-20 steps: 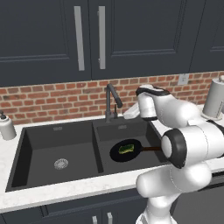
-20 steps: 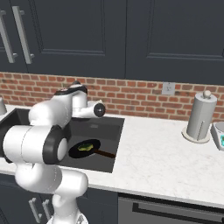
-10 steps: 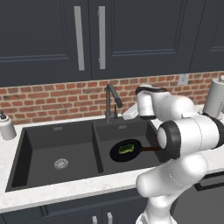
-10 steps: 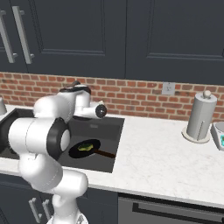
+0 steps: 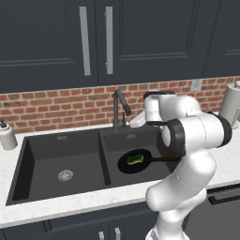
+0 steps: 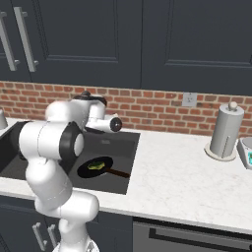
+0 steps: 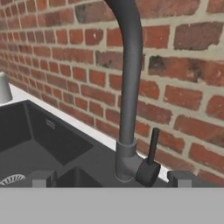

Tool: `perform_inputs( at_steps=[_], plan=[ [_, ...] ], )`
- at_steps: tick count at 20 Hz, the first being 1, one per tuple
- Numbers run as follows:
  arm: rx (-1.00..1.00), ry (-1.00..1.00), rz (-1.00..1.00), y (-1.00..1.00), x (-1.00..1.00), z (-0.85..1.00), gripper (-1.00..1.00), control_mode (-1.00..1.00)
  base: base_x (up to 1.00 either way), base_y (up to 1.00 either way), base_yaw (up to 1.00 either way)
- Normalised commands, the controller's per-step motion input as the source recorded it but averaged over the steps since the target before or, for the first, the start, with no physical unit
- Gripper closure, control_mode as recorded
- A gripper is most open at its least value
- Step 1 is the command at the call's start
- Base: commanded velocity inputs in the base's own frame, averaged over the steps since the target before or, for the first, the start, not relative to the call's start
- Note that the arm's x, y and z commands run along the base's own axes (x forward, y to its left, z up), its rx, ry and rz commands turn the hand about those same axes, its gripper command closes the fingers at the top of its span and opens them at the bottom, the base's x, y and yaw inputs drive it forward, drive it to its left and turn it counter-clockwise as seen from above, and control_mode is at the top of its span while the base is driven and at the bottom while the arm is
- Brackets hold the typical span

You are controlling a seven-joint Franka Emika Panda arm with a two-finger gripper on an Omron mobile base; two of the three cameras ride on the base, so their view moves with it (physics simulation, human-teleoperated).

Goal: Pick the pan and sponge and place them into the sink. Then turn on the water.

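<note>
Now pan (image 5: 134, 161) and sponge (image 5: 136, 160) sit in sink (image 5: 56, 154), centre frame; gripper (image 7: 111, 178) wide, empty, facing faucet (image 7: 130, 94). Next, probably: push lever (image 7: 152, 146).

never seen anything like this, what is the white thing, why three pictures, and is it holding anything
The white thing is a robot arm on a base that can drive, in a computer-rendered kitchen. Two pictures come from cameras on the base, behind the arm to its left and right, so they show one scene from two sides. The third comes from a camera on the hand, looking along the gripper.

In front lies a black double sink. The black pan sits in its right basin with the yellow-green sponge on it. On the white counter stands a paper towel holder.

The gripper is open and holds nothing. The hand view shows it close before the dark faucet and its side lever. No water is running.
</note>
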Motion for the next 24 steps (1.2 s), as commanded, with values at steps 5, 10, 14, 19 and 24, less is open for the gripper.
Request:
perform_inputs(
  at_steps=[5,10,14,19,24],
  plan=[
    [0.00,0.00,0.02,0.00,0.31,-0.23,-1.00,-1.00,0.00,0.00,0.00],
    [0.00,-0.03,0.02,0.00,0.24,-0.21,-1.00,-1.00,0.00,0.00,0.00],
    [0.00,-0.04,0.02,0.00,0.20,-0.04,-1.00,-1.00,0.00,0.00,0.00],
    [0.00,-0.04,0.03,0.00,0.21,0.00,-1.00,-1.00,0.00,0.00,0.00],
    [0.00,0.00,0.04,0.09,0.11,0.00,-1.00,-1.00,0.00,0.00,0.00]
  ],
)
